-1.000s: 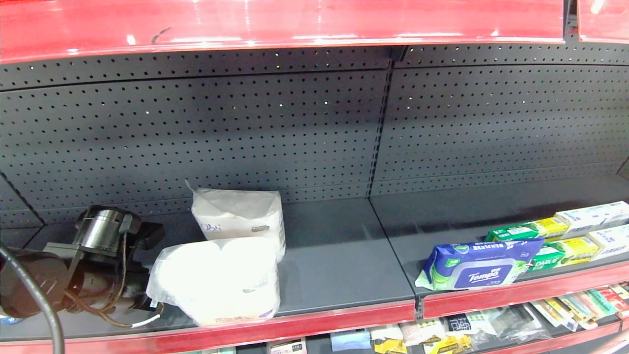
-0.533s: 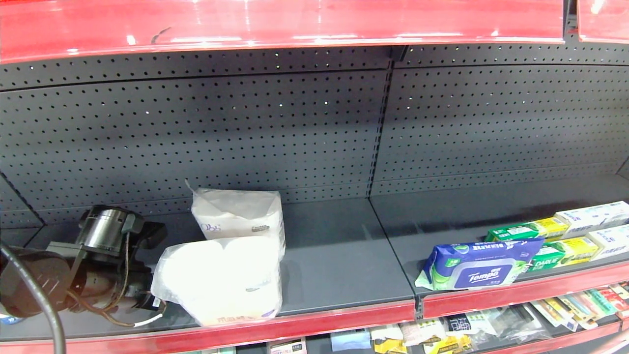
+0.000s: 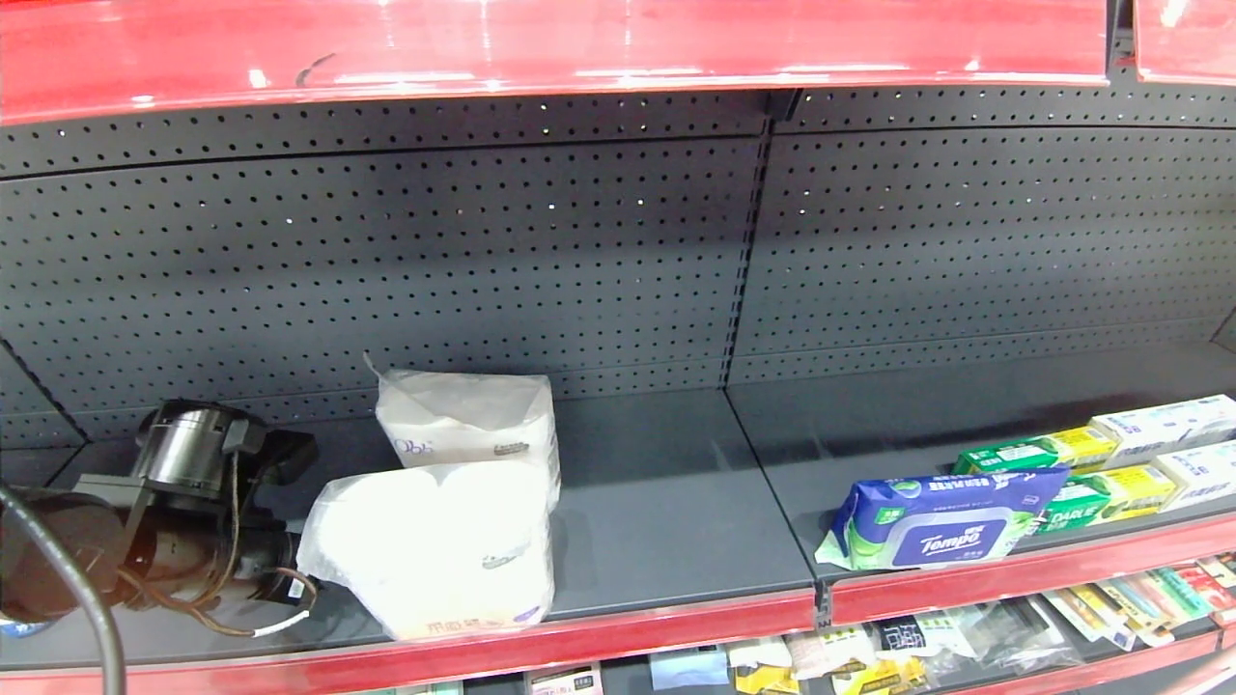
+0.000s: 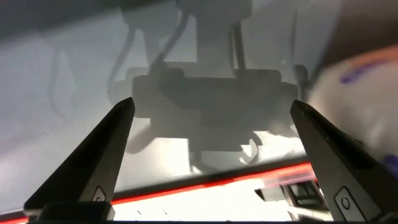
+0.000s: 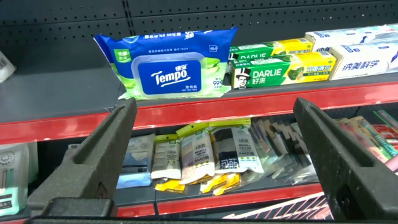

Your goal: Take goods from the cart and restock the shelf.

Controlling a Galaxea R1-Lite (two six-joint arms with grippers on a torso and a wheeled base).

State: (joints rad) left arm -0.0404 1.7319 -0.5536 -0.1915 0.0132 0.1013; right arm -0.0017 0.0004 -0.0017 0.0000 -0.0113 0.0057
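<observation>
The right gripper (image 5: 214, 104) hangs in front of the shelving, low and nearest the robot. Its two black fingers (image 5: 99, 155) are spread wide with nothing between them. Past them, hanging packets (image 5: 199, 155) fill the lower tier.

Above that tier runs the red front lip (image 3: 676, 623) of the grey shelf (image 3: 666, 502). At its near left edge stands a white tissue roll pack (image 3: 430, 550) in clear wrap, just behind the lip. The left arm (image 3: 174, 541) lies on the shelf just left of this pack, its end close against the pack's left side. The left gripper (image 4: 212, 106) has its fingers (image 4: 99, 162) set wide apart over bare shelf surface, gripping nothing, with the pack (image 4: 367, 93) off to one side of them.

On the right section of the shelf, a blue and green wet wipes pack (image 3: 941, 531) leans at the front edge. Green and yellow toothpaste boxes (image 3: 1062, 473) lie just right of it, and white boxes (image 3: 1173, 434) lie farther right.

A second tissue roll pack (image 3: 468, 425) stands directly behind the first, touching or nearly touching it. Behind everything is the dark perforated back panel (image 3: 483, 241), and a red upper shelf (image 3: 579, 39) runs overhead.
</observation>
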